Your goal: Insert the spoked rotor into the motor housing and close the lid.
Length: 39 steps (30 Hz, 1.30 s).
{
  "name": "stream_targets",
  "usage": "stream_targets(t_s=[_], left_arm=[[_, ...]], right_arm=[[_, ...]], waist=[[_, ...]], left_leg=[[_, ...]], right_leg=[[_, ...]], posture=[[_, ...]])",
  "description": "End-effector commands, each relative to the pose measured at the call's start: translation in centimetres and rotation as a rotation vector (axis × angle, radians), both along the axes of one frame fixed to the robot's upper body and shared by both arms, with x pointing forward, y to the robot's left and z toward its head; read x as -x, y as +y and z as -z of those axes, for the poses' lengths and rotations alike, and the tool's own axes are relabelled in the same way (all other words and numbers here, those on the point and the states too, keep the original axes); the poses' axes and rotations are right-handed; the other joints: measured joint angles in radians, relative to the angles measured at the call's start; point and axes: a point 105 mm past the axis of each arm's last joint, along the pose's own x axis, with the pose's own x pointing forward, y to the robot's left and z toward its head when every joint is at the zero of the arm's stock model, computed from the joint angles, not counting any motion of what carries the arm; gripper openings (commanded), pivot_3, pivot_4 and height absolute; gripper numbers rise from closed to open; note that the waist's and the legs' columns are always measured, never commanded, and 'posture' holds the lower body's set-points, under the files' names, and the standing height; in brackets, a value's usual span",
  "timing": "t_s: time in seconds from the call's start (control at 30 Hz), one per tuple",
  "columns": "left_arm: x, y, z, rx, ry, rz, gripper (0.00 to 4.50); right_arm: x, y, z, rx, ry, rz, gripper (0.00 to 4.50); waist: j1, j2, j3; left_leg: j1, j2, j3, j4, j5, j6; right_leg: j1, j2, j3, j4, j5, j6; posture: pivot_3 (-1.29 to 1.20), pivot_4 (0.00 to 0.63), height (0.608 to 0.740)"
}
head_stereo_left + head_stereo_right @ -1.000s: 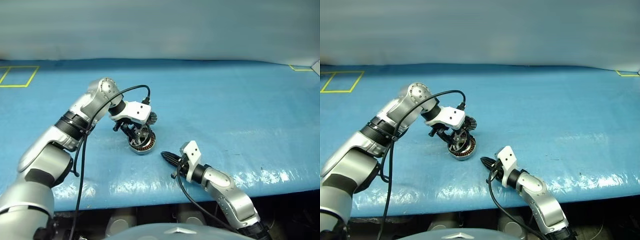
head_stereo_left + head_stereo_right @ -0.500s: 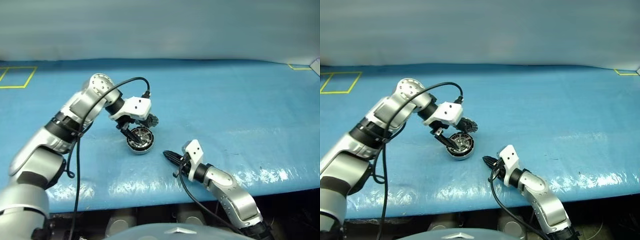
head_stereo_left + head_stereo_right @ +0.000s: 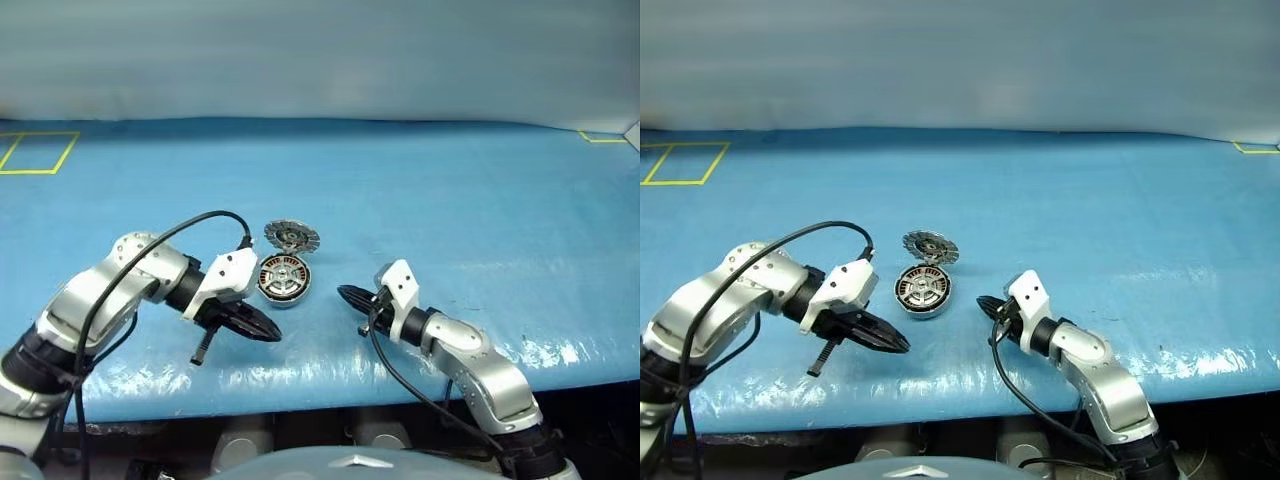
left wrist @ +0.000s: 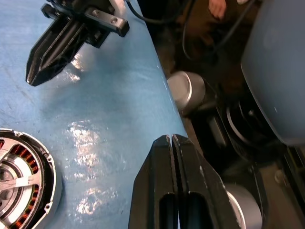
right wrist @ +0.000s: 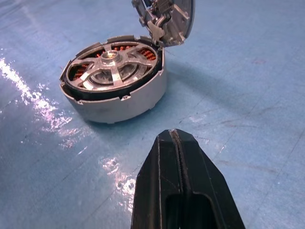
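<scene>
Sitting in motor housing [image 5: 114,90] spoked rotor [image 5: 110,67], lid [image 5: 167,19] open

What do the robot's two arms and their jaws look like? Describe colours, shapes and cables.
Both arms are rounded silver-grey shells with black joint bands. Each ends in a white wrist block, then the left gripper and right gripper, tapered black wedges. A black cable loops along each arm.

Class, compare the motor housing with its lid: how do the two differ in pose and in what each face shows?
The motor housing sits flat on the blue table; the lid stands tilted up from its far edge. The housing's open top shows the spoked rotor over copper windings; the lid shows a dark face with grey segments. Both are round, similar in width, joined at one edge.
</scene>
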Motion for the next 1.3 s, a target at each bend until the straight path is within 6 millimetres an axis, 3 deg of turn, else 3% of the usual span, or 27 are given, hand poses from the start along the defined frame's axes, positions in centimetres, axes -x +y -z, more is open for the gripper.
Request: stream_targets(t_s=[0.03,0.23,0.53,0.9,1.2,1.3], left_arm=[[0.5,0.2,0.1,0.086,-0.089,-0.142,0.04],[2.6,0.7,2.5,0.254,-0.183,-0.437,0.04],[3.3,2.3,4.6,0.341,-0.229,-0.792,0.04],[3.7,3.0,7.6,0.31,-0.251,-0.868,0.04],[3.3,2.7,8.2,0.325,-0.239,-0.867,0.04],[3.2,2.6,8.4,0.321,-0.23,-0.859,0.04]], right_arm=[[0.3,1.3,-2.8,-0.044,-0.073,-0.054,0.0],[0.8,3.9,-4.4,0.005,-0.075,-0.141,0.0],[0.0,7.5,-3.9,0.077,-0.018,-0.211,0.0],[-1.4,8.0,-2.2,0.147,0.017,-0.2,0.0],[-1.8,8.4,-1.4,0.136,0.032,-0.174,0.0],[-1.6,8.6,-2.1,0.125,0.015,-0.187,0.0]], waist=[[0.001,0.0,0.0],[0.014,0.0,0.0],[0.024,0.0,0.0],[0.02,0.0,0.0],[0.005,0.001,0.0],[0.004,0.001,0.0]], left_leg=[[0.0,0.0,0.0,0.0,0.0,0.0],[0.001,0.001,0.001,0.0,-0.001,-0.001],[-0.001,0.005,0.005,0.001,-0.002,-0.003],[-0.002,0.005,0.009,0.0,-0.004,-0.002],[-0.002,0.007,0.008,0.0,-0.004,-0.002],[-0.001,0.007,0.008,0.0,-0.004,-0.002]], right_leg=[[0.0,0.0,0.0,0.0,0.0,0.0],[0.0,-0.002,0.002,-0.001,0.0,-0.001],[-0.002,-0.005,-0.001,-0.002,0.0,-0.001],[-0.003,-0.001,-0.004,-0.003,-0.001,-0.003],[-0.003,-0.001,-0.005,-0.002,-0.001,-0.003],[-0.003,-0.001,-0.005,-0.002,-0.001,-0.003]], posture=[[0.0,0.15,0.74],[0.0,0.15,0.74],[0.0,0.15,0.74],[0.0,0.15,0.74],[0.0,0.15,0.74],[0.0,0.15,0.74]])
